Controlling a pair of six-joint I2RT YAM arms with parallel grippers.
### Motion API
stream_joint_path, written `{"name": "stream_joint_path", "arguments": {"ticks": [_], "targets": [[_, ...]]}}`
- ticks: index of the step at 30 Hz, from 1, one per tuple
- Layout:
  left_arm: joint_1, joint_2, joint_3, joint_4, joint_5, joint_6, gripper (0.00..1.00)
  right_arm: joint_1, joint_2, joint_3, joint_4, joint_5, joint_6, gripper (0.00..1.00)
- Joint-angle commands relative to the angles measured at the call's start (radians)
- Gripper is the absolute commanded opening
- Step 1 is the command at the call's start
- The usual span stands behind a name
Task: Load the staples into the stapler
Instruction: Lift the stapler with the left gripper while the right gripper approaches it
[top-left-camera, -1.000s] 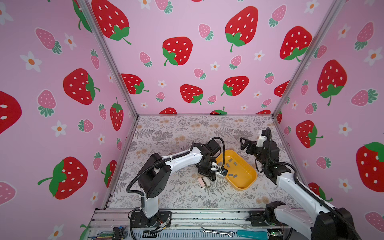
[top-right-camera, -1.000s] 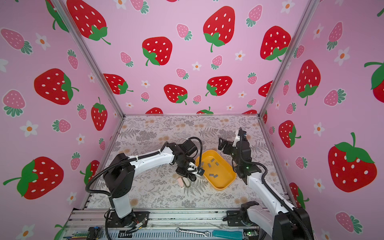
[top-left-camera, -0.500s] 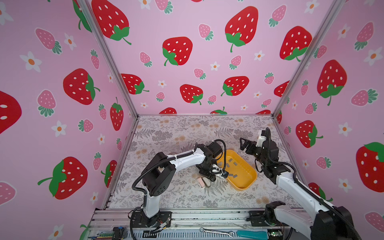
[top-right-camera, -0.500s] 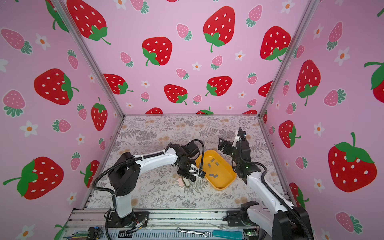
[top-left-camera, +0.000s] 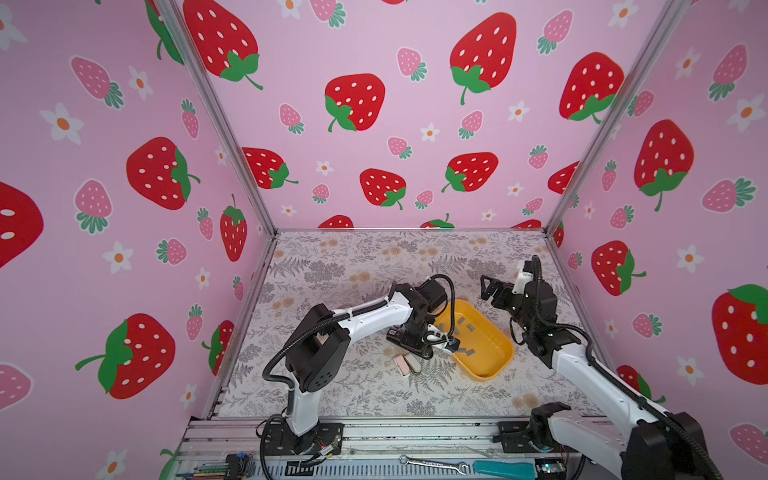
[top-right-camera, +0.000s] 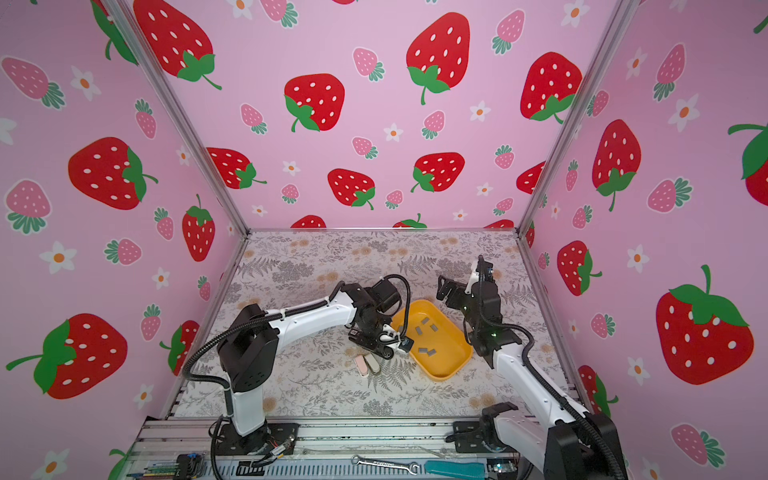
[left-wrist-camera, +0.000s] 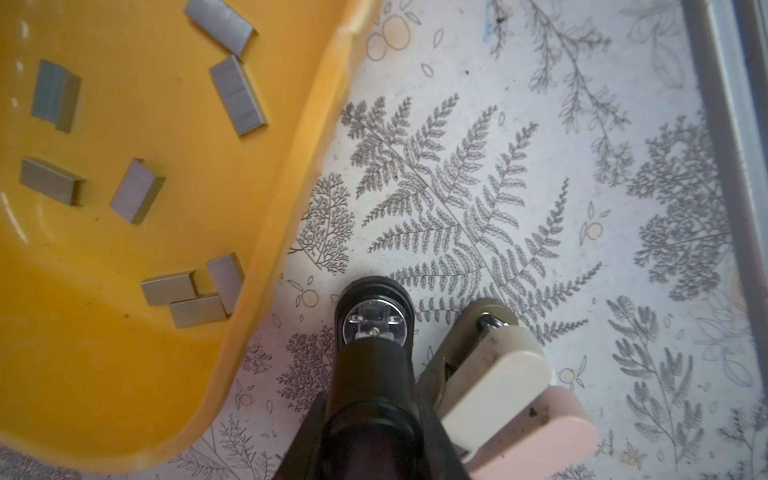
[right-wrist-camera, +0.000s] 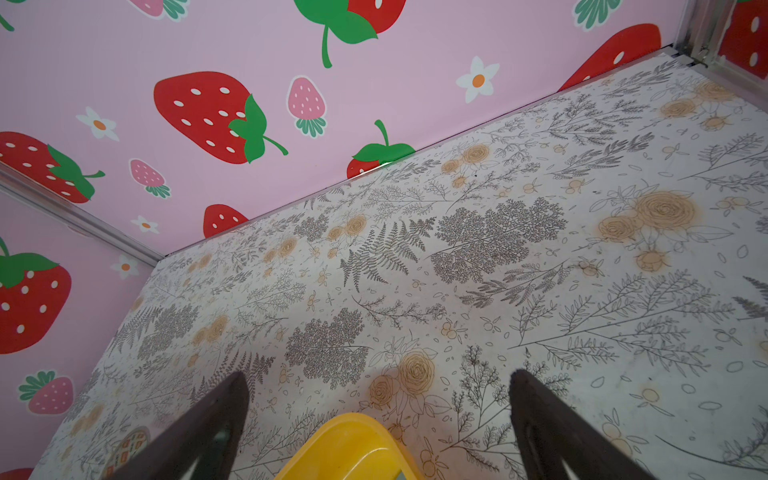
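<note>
Grey staples lie loose in the yellow tray — eight strips. The left pincer grips a black stapler on the tabletop just beside it — the right pincer gapes wide, empty.

Staples in tray; stapler beside tray.

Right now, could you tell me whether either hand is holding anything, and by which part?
The left hand is closed on the black stapler, clamping the sides of its body behind the anvil end. The right hand is open and empty.
</note>
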Motion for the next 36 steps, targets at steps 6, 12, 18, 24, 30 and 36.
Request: {"name": "stream_joint_path", "arguments": {"ticks": [6,12,18,24,30,36], "targets": [[0.083,-0.294,0.069,0.038,-0.151,-0.241,0.0,-0.008,-0.121,-0.069,0.037,0.132,0.048,0.99],[0.083,-0.474,-0.035,0.173,-0.276,-0.316,0.0,-0.007,-0.162,-0.085,0.064,0.073,0.033,1.0],[0.08,-0.538,-0.042,0.239,-0.352,-0.382,0.0,-0.004,-0.147,-0.104,0.059,-0.023,0.221,0.96],[0.078,-0.591,-0.094,0.311,-0.378,-0.4,0.0,0.038,-0.069,-0.048,0.036,-0.069,0.165,0.91],[0.052,-0.597,-0.101,0.308,-0.386,-0.413,0.0,0.05,-0.058,-0.166,0.194,-0.105,0.139,0.83],[0.042,-0.627,-0.103,0.295,-0.362,-0.436,0.0,0.078,-0.173,-0.237,0.197,-0.044,0.093,0.84]]}}
